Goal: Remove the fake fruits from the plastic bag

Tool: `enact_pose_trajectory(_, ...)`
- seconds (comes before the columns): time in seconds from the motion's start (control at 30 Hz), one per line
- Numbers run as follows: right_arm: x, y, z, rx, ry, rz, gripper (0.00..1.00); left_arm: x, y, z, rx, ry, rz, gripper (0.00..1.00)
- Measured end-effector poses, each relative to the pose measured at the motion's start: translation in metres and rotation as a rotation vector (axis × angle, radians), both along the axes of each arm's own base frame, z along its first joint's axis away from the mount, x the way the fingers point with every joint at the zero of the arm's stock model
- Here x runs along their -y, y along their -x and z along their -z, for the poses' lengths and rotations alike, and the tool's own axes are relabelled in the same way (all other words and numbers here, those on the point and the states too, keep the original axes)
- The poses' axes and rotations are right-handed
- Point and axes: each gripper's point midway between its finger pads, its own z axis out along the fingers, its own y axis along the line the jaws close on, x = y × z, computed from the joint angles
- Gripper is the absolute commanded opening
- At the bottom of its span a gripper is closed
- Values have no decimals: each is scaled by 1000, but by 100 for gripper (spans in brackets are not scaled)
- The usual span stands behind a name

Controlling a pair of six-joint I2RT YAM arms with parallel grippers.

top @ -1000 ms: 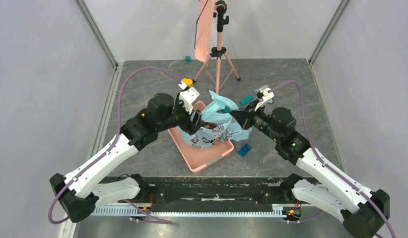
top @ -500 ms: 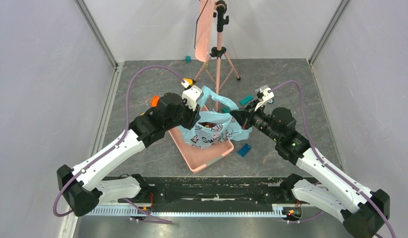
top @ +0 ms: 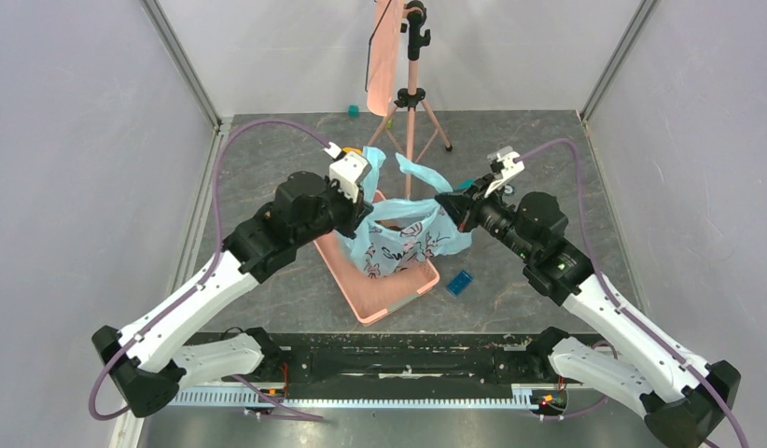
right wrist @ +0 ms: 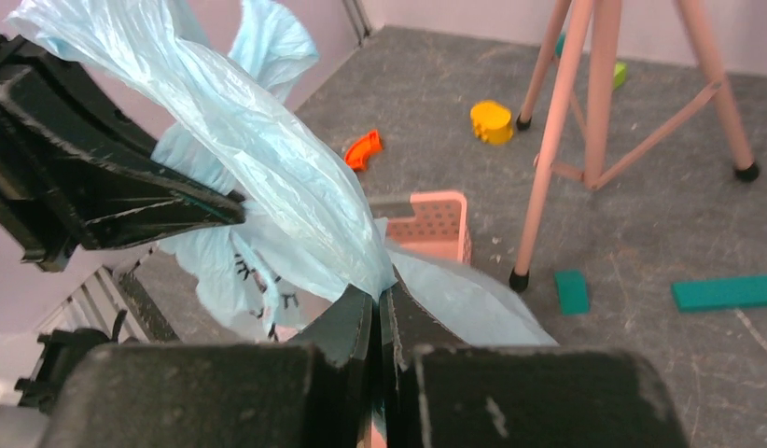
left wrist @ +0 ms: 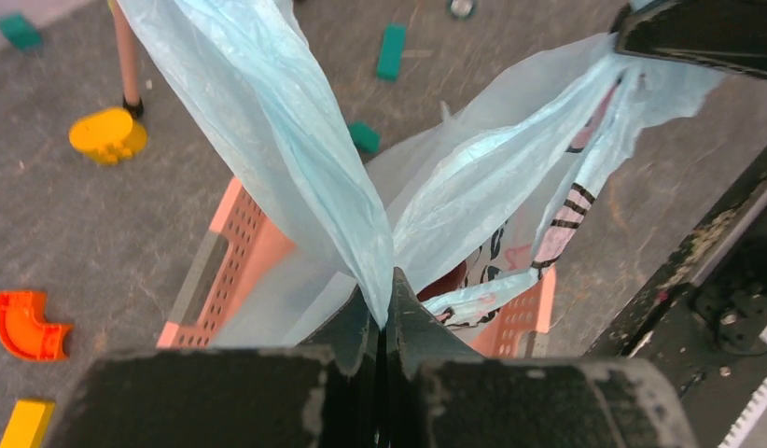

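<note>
The light-blue plastic bag (top: pixel 403 241) hangs stretched between both grippers, above the pink basket (top: pixel 380 303). My left gripper (left wrist: pixel 387 285) is shut on the bag's left rim, a thin fold of plastic pinched between its fingertips. My right gripper (right wrist: pixel 380 297) is shut on the opposite rim. In the top view the left gripper (top: pixel 364 205) and right gripper (top: pixel 453 207) pull the mouth apart. A dark-red fake fruit (left wrist: pixel 450 280) shows only as a sliver inside the bag; the rest of the contents are hidden by plastic.
A pink tripod (top: pixel 410 103) stands just behind the bag. Loose toy blocks lie around: a blue one (top: pixel 459 282) right of the basket, teal ones (right wrist: pixel 725 291), a yellow one (left wrist: pixel 107 133) and an orange curved one (left wrist: pixel 25 322). Walls enclose the floor on three sides.
My left gripper has closed on the bag's left rim. The right gripper has risen with its rim, so the bag now hangs taut between them.
</note>
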Motion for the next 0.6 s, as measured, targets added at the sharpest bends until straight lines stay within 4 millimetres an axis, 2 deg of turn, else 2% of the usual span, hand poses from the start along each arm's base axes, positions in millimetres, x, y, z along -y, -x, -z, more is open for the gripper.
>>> enact_pose_trajectory(0.13,10,-1,-32,59,-29,49,0,3,10,-43,67,92,50,2)
enact_pose_trajectory(0.37,46,13,-91,149,-76,167,0,20,42,-121,175,297,222,2)
enact_pose_trajectory(0.5,73,22,-130,195,-85,260,0,34,56,-150,221,377,333,2)
enact_pose_trajectory(0.6,99,28,-149,207,-75,359,0,49,58,-159,224,423,396,2)
